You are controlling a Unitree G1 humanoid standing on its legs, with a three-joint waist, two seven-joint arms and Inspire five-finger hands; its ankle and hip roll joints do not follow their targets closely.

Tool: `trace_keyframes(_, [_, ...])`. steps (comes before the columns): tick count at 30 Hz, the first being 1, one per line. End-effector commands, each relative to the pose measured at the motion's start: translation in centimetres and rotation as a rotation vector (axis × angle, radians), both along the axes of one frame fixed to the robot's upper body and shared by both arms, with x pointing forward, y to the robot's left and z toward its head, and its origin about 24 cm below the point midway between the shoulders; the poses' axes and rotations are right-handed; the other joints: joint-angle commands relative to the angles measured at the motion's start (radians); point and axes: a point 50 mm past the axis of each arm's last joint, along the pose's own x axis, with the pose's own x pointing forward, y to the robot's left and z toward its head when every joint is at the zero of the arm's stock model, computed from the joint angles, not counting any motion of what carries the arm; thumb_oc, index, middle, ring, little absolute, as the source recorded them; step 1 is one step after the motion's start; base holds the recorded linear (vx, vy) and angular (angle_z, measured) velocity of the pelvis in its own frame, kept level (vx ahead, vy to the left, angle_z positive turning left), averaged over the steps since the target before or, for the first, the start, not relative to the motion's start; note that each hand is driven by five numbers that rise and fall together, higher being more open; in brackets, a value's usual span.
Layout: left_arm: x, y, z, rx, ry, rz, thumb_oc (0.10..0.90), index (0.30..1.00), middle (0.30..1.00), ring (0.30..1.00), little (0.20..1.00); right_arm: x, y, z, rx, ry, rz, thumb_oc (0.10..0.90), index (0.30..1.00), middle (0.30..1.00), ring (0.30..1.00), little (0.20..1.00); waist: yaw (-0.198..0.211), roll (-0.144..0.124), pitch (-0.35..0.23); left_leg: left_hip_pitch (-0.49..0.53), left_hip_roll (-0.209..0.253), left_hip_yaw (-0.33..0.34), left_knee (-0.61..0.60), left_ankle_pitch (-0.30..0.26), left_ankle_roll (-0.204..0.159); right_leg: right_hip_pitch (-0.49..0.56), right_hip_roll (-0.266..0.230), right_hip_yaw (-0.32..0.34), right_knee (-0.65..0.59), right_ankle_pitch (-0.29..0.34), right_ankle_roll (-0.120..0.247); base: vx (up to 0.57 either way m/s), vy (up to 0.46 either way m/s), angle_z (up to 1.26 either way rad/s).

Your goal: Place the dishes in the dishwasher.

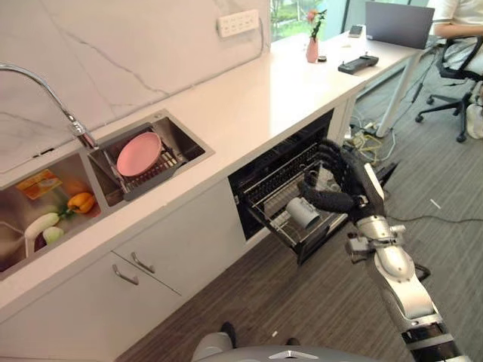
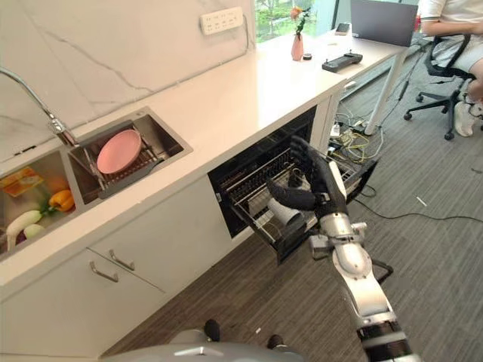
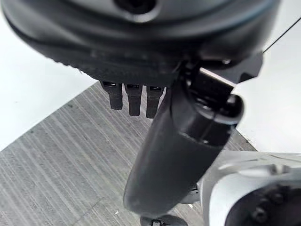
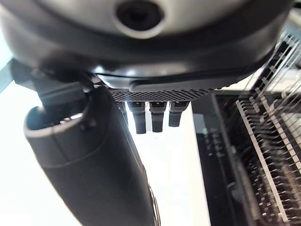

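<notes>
Right hand (image 1: pixel 343 185) hung over the pulled-out dishwasher rack (image 1: pixel 281 215), fingers straight and spread, holding nothing. A white mug (image 1: pixel 303 213) lay on its side in the rack just under the thumb; couldn't tell if the thumb touched it. Left hand (image 3: pixel 134 96) was down by the floor, fingers straight, idle. Remaining dish: pink plate (image 1: pixel 139 154), tilted on the wire drainer (image 1: pixel 155 167) in the right-hand sink basin (image 1: pixel 185 136), well apart from the rack. My read: the plate was light, rigid, probably smooth and slippery, wetter if it had been rinsed, and would chip if it knocked the steel sink wall. Best hold looked like a pinch on the raised upper rim, thumb on one face, fingers on the other, lifted straight off the drainer wires. Vegetables (image 1: pixel 64 211) sat in the left basin, not part of the job. Someone sat at the far desk (image 1: pixel 392 53).
</notes>
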Motion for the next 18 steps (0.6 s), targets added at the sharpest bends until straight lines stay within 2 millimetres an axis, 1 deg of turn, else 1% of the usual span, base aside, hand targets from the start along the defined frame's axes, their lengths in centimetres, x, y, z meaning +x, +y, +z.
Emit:
trace_keyframes(1, [0.9,2.4,0.5,0.095,-0.013,-0.061,0.800,0.900,0.900,0.900,0.900,0.6,1.0,5.9,0.039,-0.312,0.056,0.800,0.900,0.900,0.900,0.900,0.001,-0.034,-0.013,-0.035,0.039,-0.022,-0.052,0.001,0.050,0.044,-0.099,0.060,0.043,-0.089,0.147,0.07,0.176,0.29])
trace_keyframes(2, [1.0,2.4,0.5,0.098,-0.012,-0.066,0.800,0.900,0.900,0.900,0.900,0.8,1.0,5.7,0.049,-0.302,0.053,0.800,0.900,0.900,0.900,0.900,-0.002,-0.032,-0.013,-0.035,0.054,0.001,-0.073,0.012,0.046,0.049,-0.104,0.050,0.038,-0.089,0.154,0.05,0.130,0.31])
trace_keyframes(3, [1.0,2.4,0.5,0.098,-0.012,-0.066,0.800,0.900,0.900,0.900,0.900,0.8,1.0,5.7,0.049,-0.302,0.053,0.800,0.900,0.900,0.900,0.900,-0.002,-0.032,-0.013,-0.033,0.054,0.002,-0.076,0.013,0.046,0.049,-0.104,0.050,0.038,-0.089,0.154,0.06,0.154,0.16])
trace_keyframes(4, [1.0,2.3,0.5,0.095,-0.010,-0.068,0.800,0.900,0.900,0.900,0.900,0.9,1.0,5.8,0.056,-0.303,0.059,0.800,0.900,0.900,0.900,0.900,-0.004,-0.023,-0.022,-0.015,0.066,0.032,-0.100,0.014,0.044,0.051,-0.106,0.038,0.036,-0.089,0.164,0.17,0.288,0.24])
trace_keyframes(5, [0.7,2.2,0.5,0.093,-0.002,-0.077,0.800,0.900,0.900,0.900,0.900,1.1,1.0,5.2,0.056,-0.271,0.062,0.800,0.900,0.900,0.900,0.900,0.007,-0.007,-0.043,0.010,0.052,0.027,-0.114,0.009,0.047,0.067,-0.118,0.028,0.040,-0.093,0.176,0.25,0.411,0.27])
trace_keyframes(6, [0.4,2.0,0.4,0.087,0.005,-0.081,0.800,0.900,0.900,0.900,0.900,1.1,0.9,4.9,0.055,-0.257,0.057,0.800,0.900,0.900,0.900,0.900,0.013,-0.005,-0.052,0.019,0.034,0.013,-0.110,-0.003,0.053,0.071,-0.136,0.027,0.053,-0.098,0.182,0.36,0.604,0.31])
trace_keyframes(7, [0.3,2.2,0.4,0.083,0.012,-0.092,0.800,0.900,0.900,0.900,0.900,1.4,1.0,3.9,0.101,-0.206,0.066,0.800,0.900,0.900,0.900,0.900,0.031,-0.007,-0.054,0.040,-0.019,-0.013,-0.088,-0.045,0.087,0.062,-0.192,0.032,0.162,-0.100,0.184,0.23,0.413,0.18])
trace_keyframes(9, [0.3,2.2,0.4,0.084,0.012,-0.092,0.800,0.900,0.900,0.900,0.900,1.4,1.0,3.9,0.101,-0.206,0.066,0.800,0.900,0.900,0.900,0.900,0.032,-0.009,-0.054,0.039,-0.022,-0.011,-0.085,-0.046,0.089,0.057,-0.196,0.034,0.170,-0.105,0.185,0.15,0.286,0.11])
trace_keyframes(10, [0.5,2.7,0.6,0.086,0.015,-0.101,0.800,0.900,0.900,0.900,0.900,1.5,1.2,3.5,0.147,-0.189,0.074,0.800,0.900,0.900,0.900,0.900,0.046,-0.016,-0.050,0.055,-0.077,-0.024,-0.053,-0.093,0.141,0.013,-0.256,0.049,0.345,-0.066,0.195,0.20,0.416,0.16])
trace_keyframes(11, [0.7,3.1,0.7,0.094,0.015,-0.107,0.800,0.900,0.900,0.900,0.900,1.6,1.3,3.3,0.161,-0.179,0.078,0.800,0.900,0.900,0.900,0.900,0.049,-0.023,-0.044,0.062,-0.110,-0.035,-0.030,-0.112,0.170,-0.020,-0.295,0.064,0.445,0.021,0.200,0.26,0.554,0.25])
trace_keyframes(12, [1.1,3.3,0.7,0.103,0.008,-0.116,0.800,0.900,0.900,0.900,0.900,1.6,1.3,3.3,0.168,-0.175,0.070,0.800,0.900,0.900,0.900,0.900,0.043,-0.026,-0.030,0.065,-0.139,-0.056,-0.006,-0.123,0.199,-0.062,-0.319,0.101,0.564,0.116,0.198,0.16,0.386,0.24])
trace_keyframes(13, [1.5,3.6,0.8,0.111,-0.003,-0.121,0.800,0.900,0.900,0.900,0.900,1.5,1.4,3.3,0.180,-0.180,0.073,0.800,0.900,0.900,0.900,0.900,0.034,-0.018,-0.016,0.070,-0.152,-0.073,0.009,-0.131,0.220,-0.110,-0.313,0.141,0.673,0.146,0.186,0.14,0.306,0.60])
trace_keyframes(14, [2.0,3.9,1.0,0.117,-0.013,-0.134,0.800,0.900,0.900,0.900,0.900,1.4,1.2,3.2,0.195,-0.178,0.065,0.800,0.900,0.900,0.900,0.900,0.027,-0.010,-0.009,0.074,-0.159,-0.093,0.017,-0.142,0.231,-0.144,-0.292,0.163,0.732,0.136,0.183,0.16,0.215,0.80])
trace_keyframes(15, [2.1,4.0,1.0,0.119,-0.015,-0.139,0.800,0.900,0.900,0.900,0.900,1.3,1.2,3.1,0.205,-0.179,0.057,0.800,0.900,0.900,0.900,0.900,0.017,0.001,-0.003,0.096,-0.160,-0.114,0.013,-0.149,0.236,-0.193,-0.270,0.182,0.780,0.106,0.173,0.20,0.128,1.09])
trace_keyframes(16, [2.3,4.2,1.0,0.124,-0.023,-0.136,0.800,0.900,0.900,0.900,0.900,1.3,1.2,2.9,0.212,-0.171,0.054,0.800,0.900,0.900,0.900,0.900,0.005,0.006,-0.006,0.108,-0.161,-0.136,0.008,-0.151,0.235,-0.231,-0.243,0.193,0.764,0.073,0.163,0.26,0.046,0.79])
trace_keyframes(17, [2.5,4.4,1.1,0.135,-0.030,-0.132,0.800,0.900,0.900,0.900,0.900,1.1,1.0,2.7,0.221,-0.161,0.054,0.800,0.900,0.900,0.900,0.900,-0.009,0.001,-0.010,0.122,-0.167,-0.160,-0.004,-0.153,0.225,-0.233,-0.213,0.199,0.662,0.043,0.156,0.27,-0.051,0.75])
trace_keyframes(18, [2.9,4.6,1.2,0.141,-0.042,-0.128,0.800,0.900,0.900,0.900,0.900,1.1,0.8,2.5,0.225,-0.152,0.046,0.800,0.900,0.900,0.900,0.900,-0.020,-0.005,-0.011,0.131,-0.171,-0.188,-0.014,-0.156,0.215,-0.238,-0.183,0.219,0.554,0.003,0.156,0.26,-0.144,0.57])
